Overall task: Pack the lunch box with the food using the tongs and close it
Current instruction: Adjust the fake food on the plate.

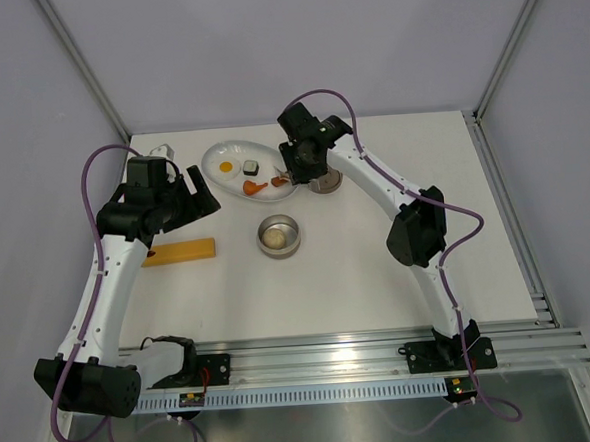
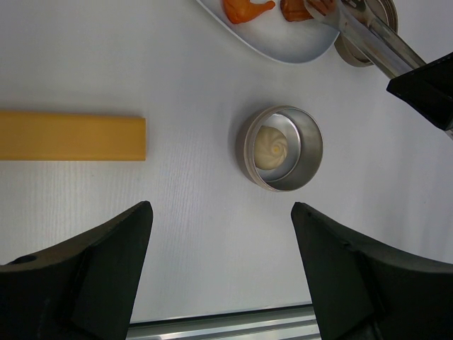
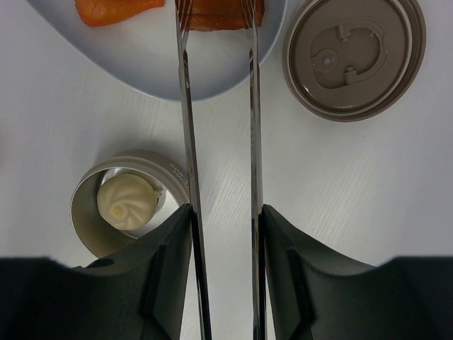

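The lunch box stands open mid-table with the beige ball inside. Its grey-brown lid lies flat beside the white plate. My right gripper is shut on the tongs, whose tips straddle the reddish-brown sausage on the plate. An orange chunk lies left of it. The fried egg and sushi roll are also on the plate. My left gripper hangs open and empty, left of the tin.
A flat yellow block lies on the table under the left arm. A small white object sits at the back left corner. An aluminium rail runs along the near edge.
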Robot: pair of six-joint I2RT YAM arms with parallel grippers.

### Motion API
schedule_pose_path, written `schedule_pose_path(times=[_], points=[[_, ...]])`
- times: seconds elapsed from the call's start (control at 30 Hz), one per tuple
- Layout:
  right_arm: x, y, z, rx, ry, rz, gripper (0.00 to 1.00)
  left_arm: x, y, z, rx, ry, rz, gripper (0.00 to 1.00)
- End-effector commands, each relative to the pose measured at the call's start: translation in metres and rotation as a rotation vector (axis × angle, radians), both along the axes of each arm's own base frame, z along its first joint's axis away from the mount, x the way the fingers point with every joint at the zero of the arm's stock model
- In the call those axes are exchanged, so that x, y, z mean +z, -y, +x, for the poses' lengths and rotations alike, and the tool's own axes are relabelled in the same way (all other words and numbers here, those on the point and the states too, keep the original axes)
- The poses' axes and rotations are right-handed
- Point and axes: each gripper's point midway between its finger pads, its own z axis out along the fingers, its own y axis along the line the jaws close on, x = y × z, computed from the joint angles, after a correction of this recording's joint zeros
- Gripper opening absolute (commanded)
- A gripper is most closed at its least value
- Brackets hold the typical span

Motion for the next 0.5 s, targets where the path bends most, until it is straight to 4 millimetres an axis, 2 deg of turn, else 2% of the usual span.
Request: schedule_pose_path(times=[0.0,0.27,0.3,0.47], points=[[0.032,-0.004,0.002,0.036,0.070,0.037,0.49,0.011,0.002,0.004,-0.011,0.048,-0.018,0.84],[0.042,0.003,-0.001,0.137,0.100,-0.016,0.49,0.009,0.001,0.003,-0.008,0.046,-0.013,0.84],[0.048,0.004,-0.001,0.138,0.113,-0.011,0.49,0.009,0.001,0.004,-0.008,0.047,-0.015,0.84],[0.054,0.005,0.005,0.129,0.148,-0.011,0.50,0.008,0.002,0.003,-0.011,0.043,-0.015,0.84]])
